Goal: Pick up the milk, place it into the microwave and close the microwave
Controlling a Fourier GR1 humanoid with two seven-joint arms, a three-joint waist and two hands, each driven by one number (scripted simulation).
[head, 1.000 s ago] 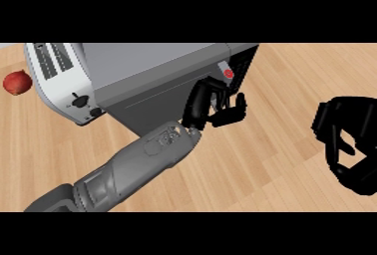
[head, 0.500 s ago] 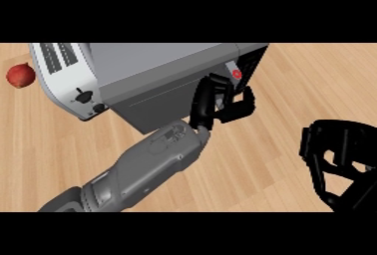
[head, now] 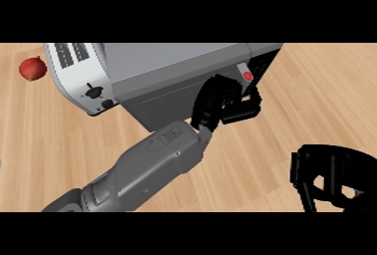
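Far over on the left of the tabletop (head: 309,99) sits a small round red thing (head: 32,68), and nothing is touching it. Next to it is the big grey microwave (head: 177,60), with a white toaster beside it that has slots and little knobs. Its dark front (head: 165,107) faces down toward the robot, and it looks shut or very nearly shut, though I cannot be sure from up here. The milk is nowhere to be seen, not on the wood and not in a hand. My guess is that it is already inside the microwave, so the picking up and putting in look done. The grey left arm (head: 147,169) comes up from the bottom, and the left hand (head: 221,99) is right at the front corner of the microwave, touching it. That hand looks released, with its fingers laid against the front and nothing held in them. Just beside it is a little red button (head: 248,76). I think the last job, pushing the door all the way closed, is under way or almost over. Down at the right, well apart from all that, the right hand (head: 342,155) is open, with nothing in it.
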